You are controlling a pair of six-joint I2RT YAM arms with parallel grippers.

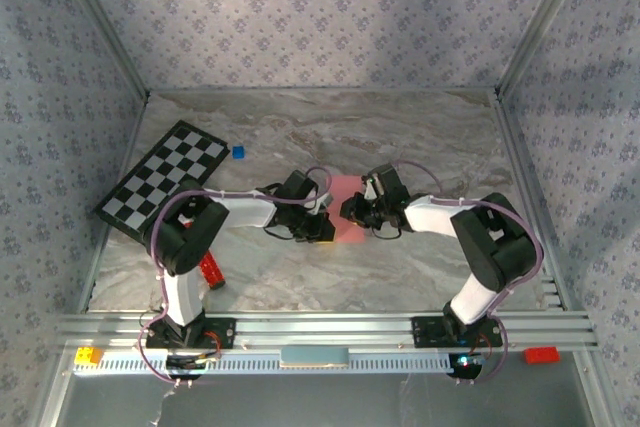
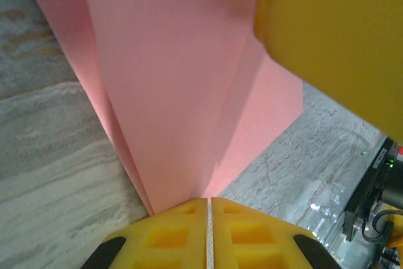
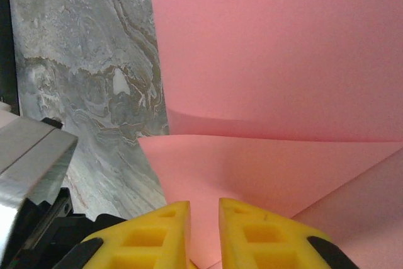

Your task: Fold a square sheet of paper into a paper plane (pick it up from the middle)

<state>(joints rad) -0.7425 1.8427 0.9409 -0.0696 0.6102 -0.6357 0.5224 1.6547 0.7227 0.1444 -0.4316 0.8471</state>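
Top external view: the floor here is a grey marble-look table (image 1: 420, 137), boxed in by lilac flower-print walls (image 1: 320, 17) with bare metal posts (image 1: 105, 32) at the far corners. A metal rail (image 1: 330, 329) runs along the near edge where both arms are bolted, with a yellow brick (image 1: 88, 355) at its left end and a red brick (image 1: 541, 354) at its right.

The pink paper (image 1: 348, 229) lies about mid-table, partly folded, with both arms reaching in to it from either side. The left gripper (image 1: 322, 223) is on its left edge and the right gripper (image 1: 354, 209) is over its right part.

In the left wrist view the left gripper (image 2: 208, 218) has its yellow jaws slightly apart at a creased corner of the paper (image 2: 170, 92), and the layers fan out from there. In the right wrist view the right gripper (image 3: 204, 225) has a narrow gap between its jaws with pink paper (image 3: 277, 48) showing in it; can't tell if it's really pinching.

A checkerboard (image 1: 165, 182) sits far left, a blue cube (image 1: 238, 152) is just off its right corner, and a red bar (image 1: 211, 270) lies near left, by the left arm.
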